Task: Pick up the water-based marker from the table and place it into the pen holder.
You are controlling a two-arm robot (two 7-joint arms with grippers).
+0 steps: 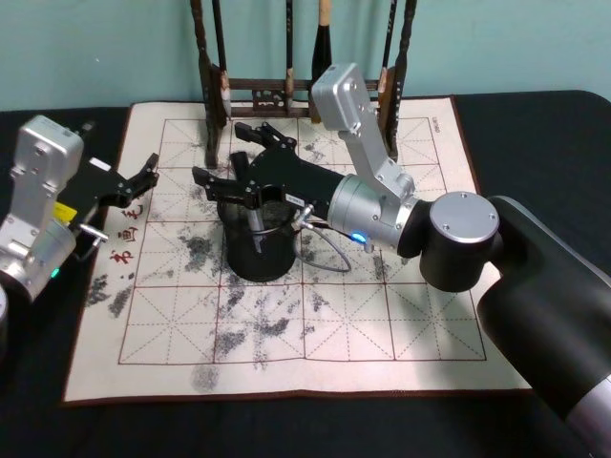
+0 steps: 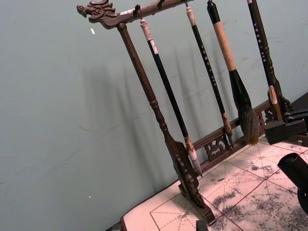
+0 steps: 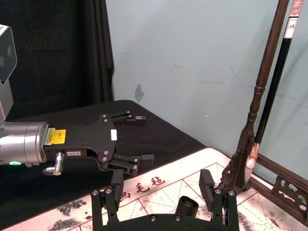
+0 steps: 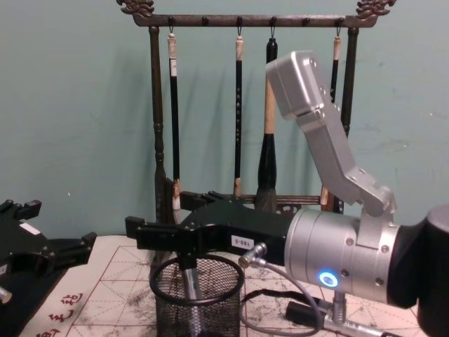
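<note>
If lifting right gripper [image 3: 161, 179], go straight up along upright water-based marker [image 4: 189, 281] in pen holder [image 4: 224, 312], jaws apart either side; left gripper [image 3: 142, 138] open, farther.

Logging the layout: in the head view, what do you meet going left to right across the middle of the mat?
Left pincer, open, at the mat's left edge → pen holder with the marker standing inside and the open right pincer above it → right arm's round silver joint.
</note>
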